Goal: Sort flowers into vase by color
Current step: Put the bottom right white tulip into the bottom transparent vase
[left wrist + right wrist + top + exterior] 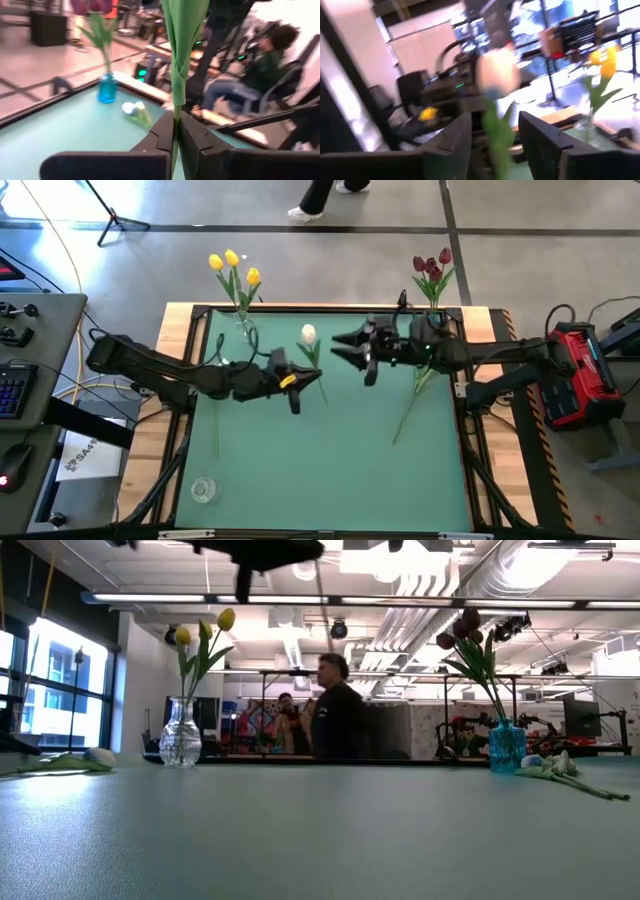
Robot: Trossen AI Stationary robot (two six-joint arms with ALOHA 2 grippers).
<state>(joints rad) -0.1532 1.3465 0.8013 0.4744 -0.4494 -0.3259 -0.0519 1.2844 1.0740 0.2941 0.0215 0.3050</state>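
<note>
A white tulip (308, 333) is up in the air over the table's far middle, with my left gripper (306, 385) shut on its green stem. My right gripper (343, 348) stands open just to the right of it. In the right wrist view the white head (497, 70) shows ahead of the open fingers, which touch nothing. Yellow tulips stand in a clear vase (243, 325) at the far left. Dark red tulips stand in a blue vase (433, 315) at the far right. My left gripper pinches the white tulip's stem (176, 116) between its two fingers, below the leaves. The fingers point level and lie across the stem. The tulip stands roughly upright in the hold, leaves and head above the fingers, lifted clear of the table.
More white flowers (552, 765) lie on the table near the blue vase, one long stem (415, 400) reaching toward the middle. Another white flower (88, 757) lies at the left. A small clear glass (203, 490) stands at the near left. People are in the room behind.
</note>
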